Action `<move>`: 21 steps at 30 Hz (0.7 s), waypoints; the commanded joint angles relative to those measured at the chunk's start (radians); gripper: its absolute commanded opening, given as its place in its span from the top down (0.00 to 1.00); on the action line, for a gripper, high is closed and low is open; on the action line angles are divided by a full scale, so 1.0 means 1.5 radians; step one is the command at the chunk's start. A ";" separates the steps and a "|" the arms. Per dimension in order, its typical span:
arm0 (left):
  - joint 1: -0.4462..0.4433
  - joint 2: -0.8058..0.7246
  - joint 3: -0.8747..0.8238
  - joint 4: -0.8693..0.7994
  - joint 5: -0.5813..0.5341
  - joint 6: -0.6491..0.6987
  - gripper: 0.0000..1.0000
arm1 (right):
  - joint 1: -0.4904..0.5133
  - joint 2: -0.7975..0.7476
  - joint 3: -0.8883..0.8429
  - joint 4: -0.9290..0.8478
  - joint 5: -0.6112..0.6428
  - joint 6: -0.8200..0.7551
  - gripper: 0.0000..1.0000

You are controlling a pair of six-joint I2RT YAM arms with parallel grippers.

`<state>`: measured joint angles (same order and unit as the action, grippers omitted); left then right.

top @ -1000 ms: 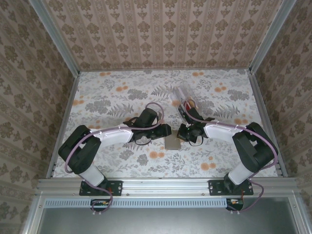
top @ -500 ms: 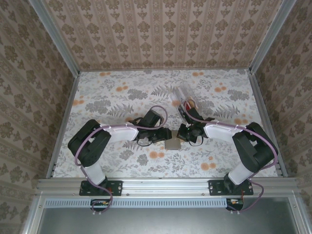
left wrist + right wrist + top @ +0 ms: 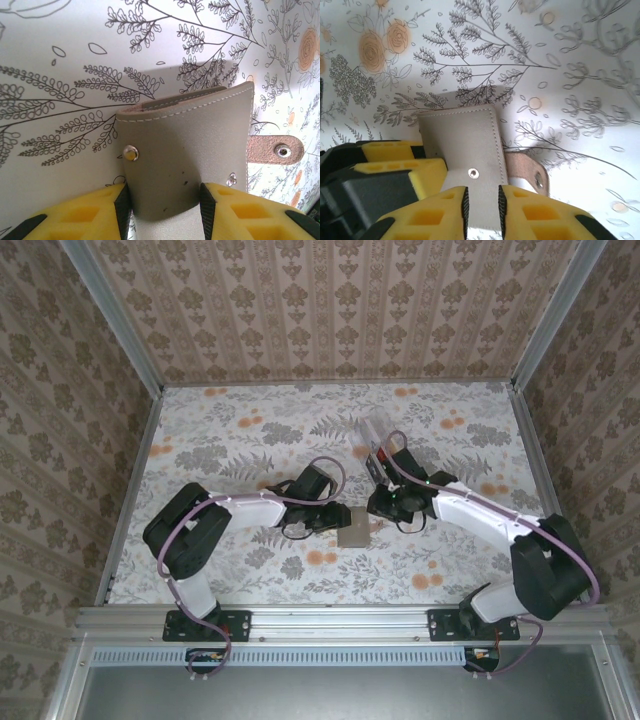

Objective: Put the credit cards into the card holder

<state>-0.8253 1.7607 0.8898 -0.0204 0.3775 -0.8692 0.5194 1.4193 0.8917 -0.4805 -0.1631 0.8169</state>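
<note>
On the white, floral-printed table (image 3: 220, 440) the black-and-white right arm (image 3: 480, 520) has swung since a second ago: its elbow now sits further toward the lower right of the overhead frame and its forearm runs diagonally up to centre. The matching left arm (image 3: 245, 512) has drawn its elbow in toward centre. The flat grey-taupe leather card holder (image 3: 354, 531) has stayed at the middle of the frame, between the two wrists. There are two arms, one clear plastic box (image 3: 368, 430) just above centre with one red card (image 3: 378, 455) showing in it, and one card holder. The left gripper (image 3: 165, 200) pinches the card holder (image 3: 185, 150), its black pads (image 3: 123, 205) against the two side edges, at the bottom of its wrist view. The right gripper (image 3: 482, 200) has its fingers slightly spread, and the holder's panel (image 3: 462, 140) shows in the gap. One brown strap tab (image 3: 272, 149) and three metal snap studs (image 3: 130, 152) show.
</note>
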 commanded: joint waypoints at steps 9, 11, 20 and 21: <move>-0.011 0.017 0.024 -0.033 -0.003 0.024 0.58 | -0.015 0.024 0.014 -0.105 -0.001 -0.056 0.70; -0.011 0.017 0.026 -0.034 -0.003 0.025 0.58 | -0.015 0.032 0.010 -0.090 -0.010 -0.053 0.70; -0.011 0.017 0.026 -0.039 -0.006 0.026 0.58 | -0.015 0.056 0.001 -0.070 -0.011 -0.051 0.74; -0.010 0.016 0.027 -0.039 -0.006 0.026 0.58 | -0.015 0.059 -0.001 -0.068 -0.016 -0.050 0.74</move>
<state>-0.8310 1.7683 0.9089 -0.0460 0.3721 -0.8574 0.4995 1.4906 0.9058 -0.5831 -0.1650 0.7540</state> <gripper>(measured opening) 0.417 0.260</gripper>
